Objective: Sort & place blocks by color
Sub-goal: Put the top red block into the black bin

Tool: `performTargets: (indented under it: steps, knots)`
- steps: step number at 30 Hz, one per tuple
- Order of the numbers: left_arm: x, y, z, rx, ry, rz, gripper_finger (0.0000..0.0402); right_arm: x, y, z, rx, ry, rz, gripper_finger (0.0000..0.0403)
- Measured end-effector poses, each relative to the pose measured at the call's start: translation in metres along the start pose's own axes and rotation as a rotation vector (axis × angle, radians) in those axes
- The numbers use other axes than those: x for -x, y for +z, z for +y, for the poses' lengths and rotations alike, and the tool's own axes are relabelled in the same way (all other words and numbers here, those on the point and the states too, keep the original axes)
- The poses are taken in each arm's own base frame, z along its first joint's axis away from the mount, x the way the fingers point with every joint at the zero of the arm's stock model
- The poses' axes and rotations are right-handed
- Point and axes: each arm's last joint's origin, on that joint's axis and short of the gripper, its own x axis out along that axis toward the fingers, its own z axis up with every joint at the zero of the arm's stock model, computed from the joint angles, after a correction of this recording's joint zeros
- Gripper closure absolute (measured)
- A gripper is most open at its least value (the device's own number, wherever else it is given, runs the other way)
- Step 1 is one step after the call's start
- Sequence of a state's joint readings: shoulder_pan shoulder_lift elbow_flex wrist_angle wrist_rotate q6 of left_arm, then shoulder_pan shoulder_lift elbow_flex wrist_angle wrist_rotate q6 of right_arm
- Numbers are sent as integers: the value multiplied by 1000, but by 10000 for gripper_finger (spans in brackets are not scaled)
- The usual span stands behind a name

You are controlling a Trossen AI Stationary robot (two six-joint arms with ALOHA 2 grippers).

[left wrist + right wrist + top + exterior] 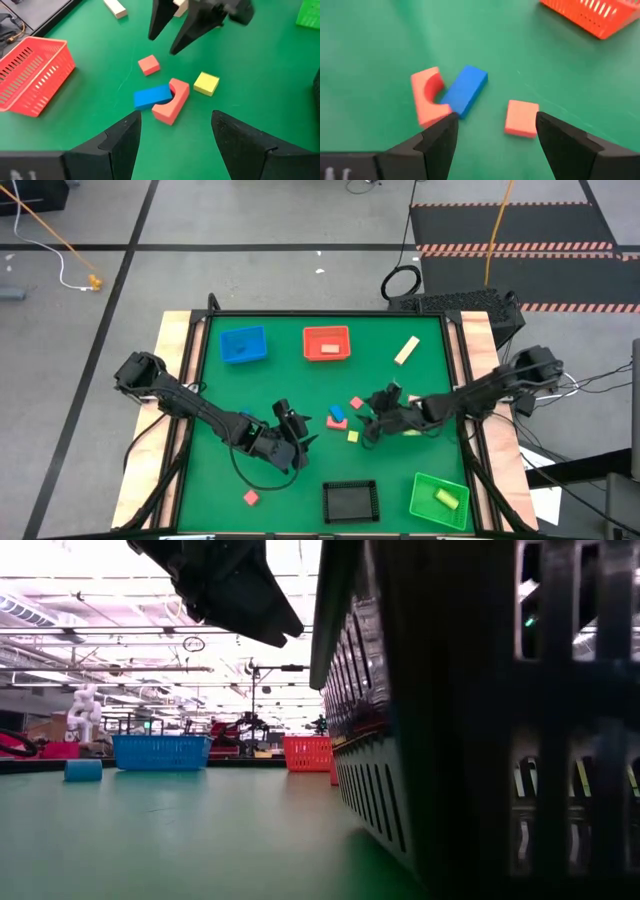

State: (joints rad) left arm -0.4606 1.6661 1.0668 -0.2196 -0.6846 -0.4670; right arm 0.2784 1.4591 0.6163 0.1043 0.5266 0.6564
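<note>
A blue bar (152, 96) lies flat on the green table with one end in the hollow of a pink arch block (172, 100). A pink cube (148, 65) and a yellow cube (206, 83) lie close by. My left gripper (175, 120) stands open just on the table's left of this cluster (338, 417), touching nothing. My right gripper (495, 120) is open on the cluster's right (368, 420), its fingers above the pink cube (521, 117) and clear of it. A tan bar (406, 350) lies far right. Another pink block (250, 497) lies near left.
A blue tray (243, 345) and a red tray (327, 343) stand at the far side. A black tray (350, 500) and a green tray (438, 498) stand at the near edge. The green tray holds a yellow-green block (447, 498).
</note>
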Motion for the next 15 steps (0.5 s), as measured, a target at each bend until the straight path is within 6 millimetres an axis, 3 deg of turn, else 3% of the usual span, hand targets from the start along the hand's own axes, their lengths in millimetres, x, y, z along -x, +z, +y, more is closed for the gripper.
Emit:
performTargets:
  steps: [7,15]
  knots:
    - [0,-4,3,-48,19,34,160,-28,-6,-13,-11,-85,32,145]
    - [22,7,22,22,44,49,160,-43,-6,-15,104,-88,10,148]
